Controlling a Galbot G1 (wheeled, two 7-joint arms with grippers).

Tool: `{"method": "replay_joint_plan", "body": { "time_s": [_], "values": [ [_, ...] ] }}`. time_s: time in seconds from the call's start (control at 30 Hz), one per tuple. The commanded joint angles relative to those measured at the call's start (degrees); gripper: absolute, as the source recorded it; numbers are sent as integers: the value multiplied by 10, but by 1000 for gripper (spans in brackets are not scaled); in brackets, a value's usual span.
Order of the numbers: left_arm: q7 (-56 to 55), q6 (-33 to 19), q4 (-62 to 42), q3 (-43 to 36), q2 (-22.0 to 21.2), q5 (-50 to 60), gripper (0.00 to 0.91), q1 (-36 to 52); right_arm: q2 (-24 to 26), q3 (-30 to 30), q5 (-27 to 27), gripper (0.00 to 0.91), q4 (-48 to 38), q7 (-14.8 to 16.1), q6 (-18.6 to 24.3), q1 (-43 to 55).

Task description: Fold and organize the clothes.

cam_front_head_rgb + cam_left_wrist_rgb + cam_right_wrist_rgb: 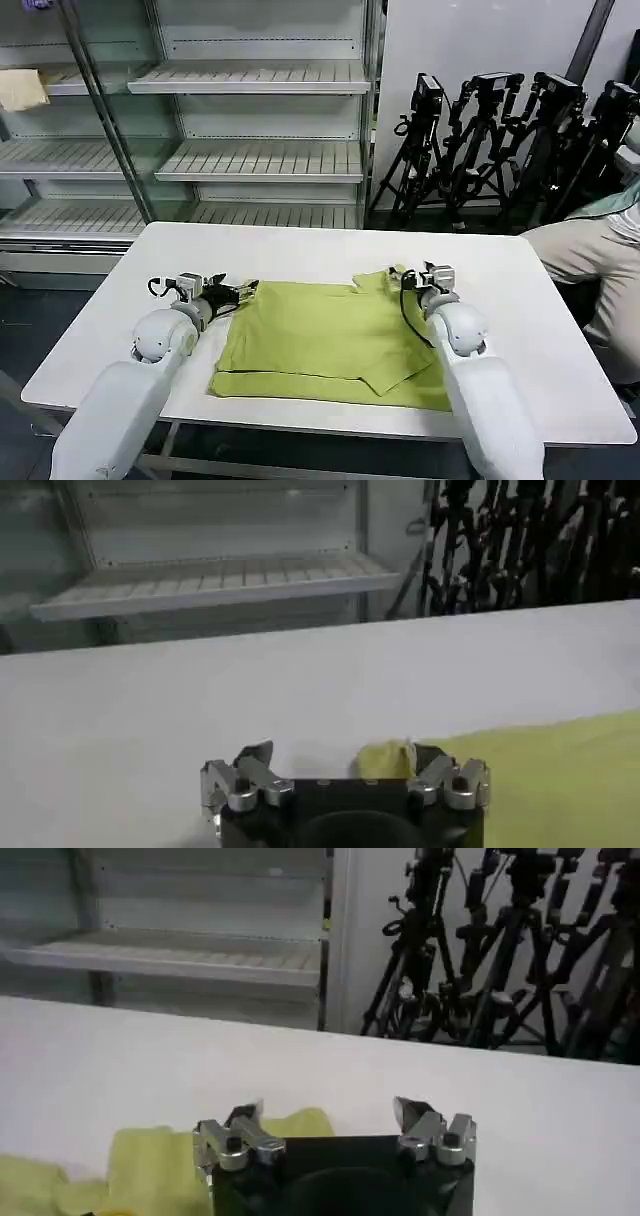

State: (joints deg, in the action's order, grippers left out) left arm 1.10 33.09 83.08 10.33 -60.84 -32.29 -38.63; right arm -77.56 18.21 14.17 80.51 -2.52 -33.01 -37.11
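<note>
white table [300, 250], green T-shirt [320, 340] spread flat

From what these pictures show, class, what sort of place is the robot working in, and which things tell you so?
Probably a robotics lab or test studio. Bare store-style shelving stands behind the white table, and a cluster of black camera tripods lines the wall, suggesting recording sessions rather than a home.
</note>
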Motion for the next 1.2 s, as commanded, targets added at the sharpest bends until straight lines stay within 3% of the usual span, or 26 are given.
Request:
{"method": "replay_joint_plan", "body": {
  "time_s": [0.03,0.07,0.1,0.83,1.2],
  "values": [
    [3,0,-47,-12,-4,-13,786,28,-16,-18,-3,0,-72,-5,-2,46],
    [4,0,-48,-12,-4,-12,91,28,-15,-18,-3,0,-72,-3,-2,44],
    [3,0,-50,-12,-6,-10,10,28,-13,-18,-3,0,-71,4,-2,39],
    [5,-1,1,-5,-12,-13,10,-4,-7,-11,36,0,-33,20,15,26],
    [-8,-1,160,62,5,-55,10,-107,61,6,53,0,227,-1,12,-100]
  ]
}}
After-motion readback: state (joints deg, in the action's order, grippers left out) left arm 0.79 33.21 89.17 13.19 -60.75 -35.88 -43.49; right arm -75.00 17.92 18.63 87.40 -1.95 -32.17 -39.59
